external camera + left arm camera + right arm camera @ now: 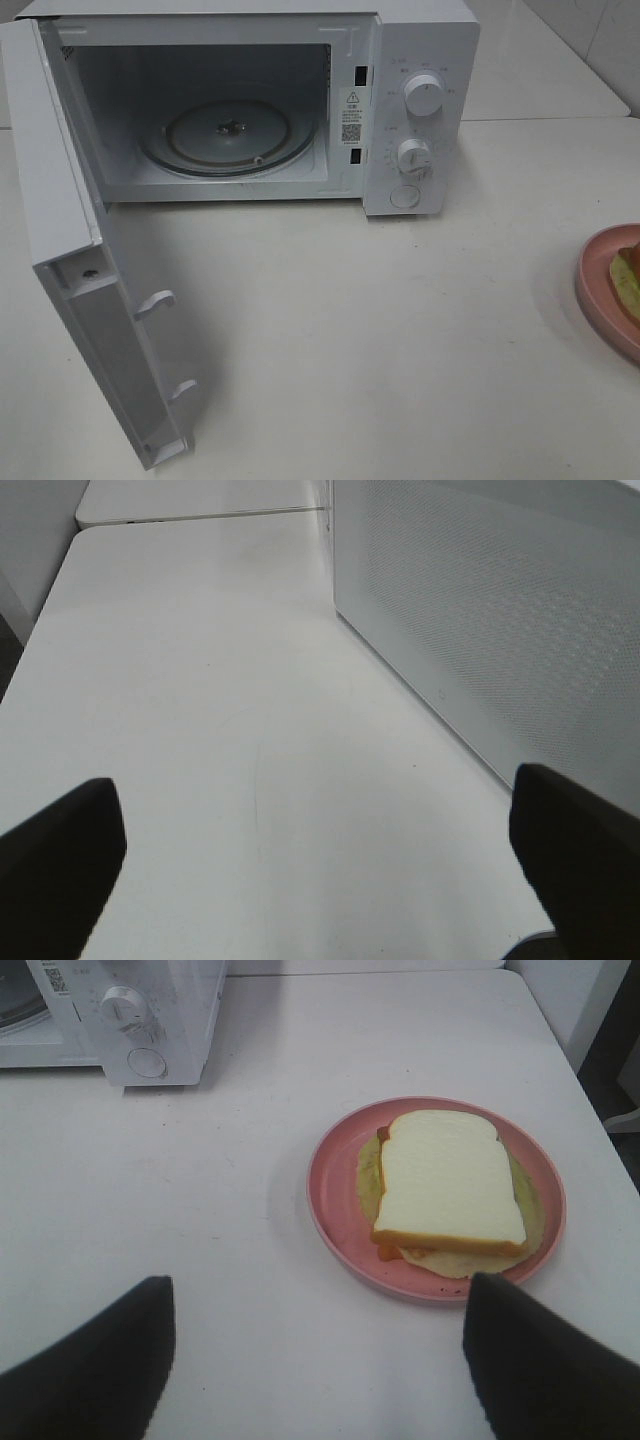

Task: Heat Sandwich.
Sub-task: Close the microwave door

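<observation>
The sandwich [447,1182], white bread over a pale green leaf with an orange edge, lies on a round pink plate [335,1195]. In the high view only a sliver of the sandwich [628,283] and the plate [597,280] shows at the right edge. The white microwave [420,120] stands at the back with its door [95,330] swung wide open and the glass turntable [228,135] bare. My right gripper [320,1350] hovers open just short of the plate, nothing between its fingers. My left gripper [320,855] is open over bare table beside the microwave's perforated side [500,620].
The microwave's two dials [424,95] and door button [405,196] face the front. The open door juts toward the table's front left. White tabletop [380,340] lies between the microwave and the plate. A table seam [200,518] runs behind the left gripper.
</observation>
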You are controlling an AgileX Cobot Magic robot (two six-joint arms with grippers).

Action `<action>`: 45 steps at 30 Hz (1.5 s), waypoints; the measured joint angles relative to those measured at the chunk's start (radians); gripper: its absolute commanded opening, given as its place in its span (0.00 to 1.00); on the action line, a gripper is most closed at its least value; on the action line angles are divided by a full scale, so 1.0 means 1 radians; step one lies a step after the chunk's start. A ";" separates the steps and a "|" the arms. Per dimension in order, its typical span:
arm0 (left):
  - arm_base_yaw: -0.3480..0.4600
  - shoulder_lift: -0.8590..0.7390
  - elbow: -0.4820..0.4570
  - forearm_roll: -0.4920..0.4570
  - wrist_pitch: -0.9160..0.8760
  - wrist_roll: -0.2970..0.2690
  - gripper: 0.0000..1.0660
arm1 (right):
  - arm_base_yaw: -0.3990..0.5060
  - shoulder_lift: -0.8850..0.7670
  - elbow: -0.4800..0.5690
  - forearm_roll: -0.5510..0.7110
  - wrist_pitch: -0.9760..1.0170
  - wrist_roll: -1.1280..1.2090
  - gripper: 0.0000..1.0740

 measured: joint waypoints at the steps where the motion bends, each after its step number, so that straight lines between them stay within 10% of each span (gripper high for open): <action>1: 0.000 0.000 0.000 0.000 0.000 0.000 0.96 | 0.000 0.000 0.000 0.000 0.000 0.000 0.70; 21: 0.000 0.058 -0.030 0.002 -0.060 -0.002 0.88 | 0.000 0.000 0.000 0.000 0.000 0.000 0.70; 34: 0.000 0.359 -0.031 0.005 -0.269 -0.002 0.29 | 0.000 0.000 0.000 0.000 0.000 0.000 0.70; 37: 0.000 0.462 -0.031 0.021 -0.343 -0.002 0.00 | 0.000 0.000 0.000 0.000 0.000 0.000 0.70; 45: 0.000 0.624 -0.015 0.114 -0.511 -0.002 0.00 | 0.000 0.000 0.000 0.000 0.000 0.000 0.70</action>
